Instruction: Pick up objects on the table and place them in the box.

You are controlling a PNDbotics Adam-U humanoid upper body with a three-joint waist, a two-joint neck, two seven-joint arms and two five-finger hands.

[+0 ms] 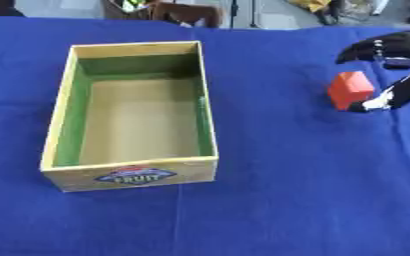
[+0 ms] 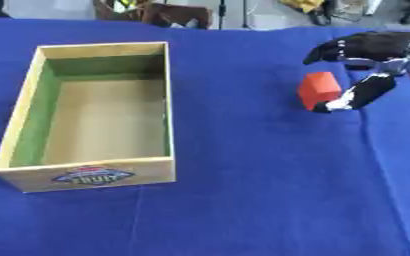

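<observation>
A red block (image 2: pixel 317 90) lies on the blue tablecloth to the right of the box. My right hand (image 2: pixel 370 47) comes in from the right edge and straddles it. Its dark fingers (image 1: pixel 366 47) arch over the block with a gap above it. The thumb (image 2: pixel 353 96) lies along the block's lower right side, its tip at the block's bottom corner. The hand is open around the block and the block rests on the cloth. The wooden box (image 1: pixel 60 107), green on its inner walls and with a fruit label on its near side, stands at the left and holds nothing. My left hand shows in neither view.
The blue cloth (image 1: pixel 296 200) covers the whole table. Beyond its far edge are a floor and some dark and brown items (image 1: pixel 187 12). A wide strip of bare cloth lies between the block and the box.
</observation>
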